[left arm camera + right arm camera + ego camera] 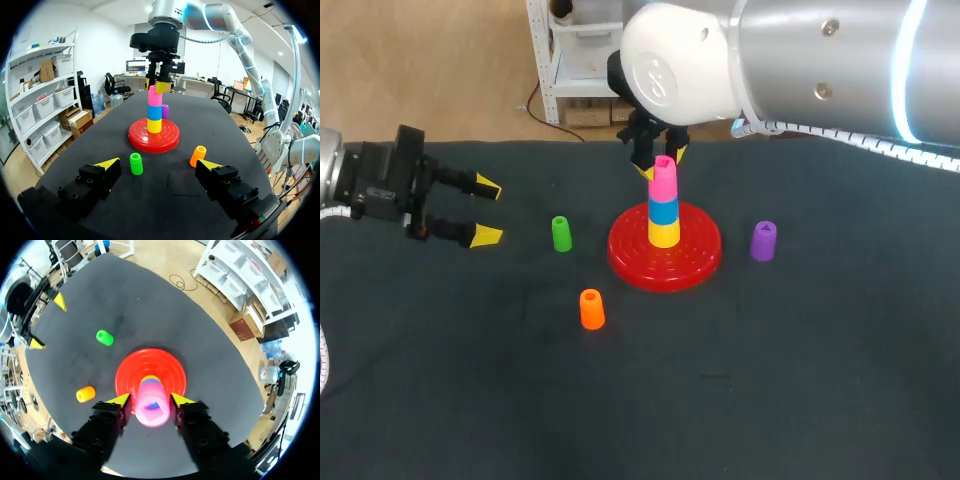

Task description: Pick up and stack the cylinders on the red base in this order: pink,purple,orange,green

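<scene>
**Fig. 1. Pink cylinder on the stack, right claw around its top**

All places are given from the red base (700,256). At its centre stand a yellow cylinder (664,234), a blue cylinder (663,211) and, topmost, the pink cylinder (663,186). My right claw (150,399) hangs directly above the base and straddles the top of the pink cylinder. I cannot tell from any view whether it clamps the piece or stands just free of it.

The purple cylinder (763,241) stands upright just beside the base on my right. The green cylinder (561,233) stands near the base on my left, and the orange cylinder (591,309) is near it on my left and toward me. My left claw (488,211) is spread wide and holds nothing. It is well apart from the base, beyond the green cylinder. Everything rests on the dark bench (800,380).

Judgement: pink looks placed, and purple is next.

Hazards from here:
- If the right claw has not fully let go, lifting it would pull pink back off the blue cylinder.
- Any sideways drift while the claw surrounds the top would lever the narrow tower over.
- A pink piece that is not fully seated would leave a crooked footing for purple.
- Purple stands close to the base, so a low approach by the right arm could brush the stack.
</scene>
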{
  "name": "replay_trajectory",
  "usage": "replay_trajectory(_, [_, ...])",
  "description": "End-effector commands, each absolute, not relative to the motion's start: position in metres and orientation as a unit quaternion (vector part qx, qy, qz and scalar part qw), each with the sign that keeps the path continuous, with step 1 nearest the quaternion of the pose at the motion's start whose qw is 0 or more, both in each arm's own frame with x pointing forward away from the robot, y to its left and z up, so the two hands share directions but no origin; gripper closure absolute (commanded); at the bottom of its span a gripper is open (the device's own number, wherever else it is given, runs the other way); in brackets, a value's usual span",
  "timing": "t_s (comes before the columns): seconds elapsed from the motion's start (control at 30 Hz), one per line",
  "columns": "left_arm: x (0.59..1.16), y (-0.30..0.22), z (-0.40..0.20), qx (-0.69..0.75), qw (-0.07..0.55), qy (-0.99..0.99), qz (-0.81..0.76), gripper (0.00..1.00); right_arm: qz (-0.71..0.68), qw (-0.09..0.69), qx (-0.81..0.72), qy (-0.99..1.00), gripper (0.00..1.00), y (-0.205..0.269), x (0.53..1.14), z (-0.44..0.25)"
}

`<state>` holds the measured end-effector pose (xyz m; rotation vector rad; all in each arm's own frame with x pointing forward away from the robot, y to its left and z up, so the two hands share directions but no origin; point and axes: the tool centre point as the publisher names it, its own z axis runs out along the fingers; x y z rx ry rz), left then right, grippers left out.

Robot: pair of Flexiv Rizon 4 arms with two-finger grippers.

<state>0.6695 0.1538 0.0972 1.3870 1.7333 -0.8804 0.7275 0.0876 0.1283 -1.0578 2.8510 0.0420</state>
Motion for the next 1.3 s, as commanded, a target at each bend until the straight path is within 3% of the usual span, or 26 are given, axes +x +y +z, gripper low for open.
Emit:
replay_trajectory(0.03, [0.669,0.154,0.097,0.54,0.368,0.675,-0.342,0.0,0.013,0.095,-0.341,0.935,0.0,0.078,0.72,0.134])
replay_trajectory(0.33, [0.669,0.154,0.097,0.54,0.368,0.675,-0.342,0.0,0.012,0.178,-0.3,0.937,0.0,0.048,0.72,0.167])
replay_trajectory(0.53, [0.669,0.154,0.097,0.54,0.368,0.675,-0.342,0.0,0.023,0.19,-0.269,0.944,0.0,0.01,0.708,0.163])
replay_trajectory(0.83, [0.669,0.154,0.097,0.54,0.368,0.675,-0.342,0.0,0.03,0.137,-0.226,0.964,0.0,-0.044,0.697,0.102])
replay_trajectory(1.3, [0.669,0.154,0.097,0.54,0.368,0.675,-0.342,0.0,0.031,0.069,-0.194,0.978,0.0,-0.066,0.72,0.031])
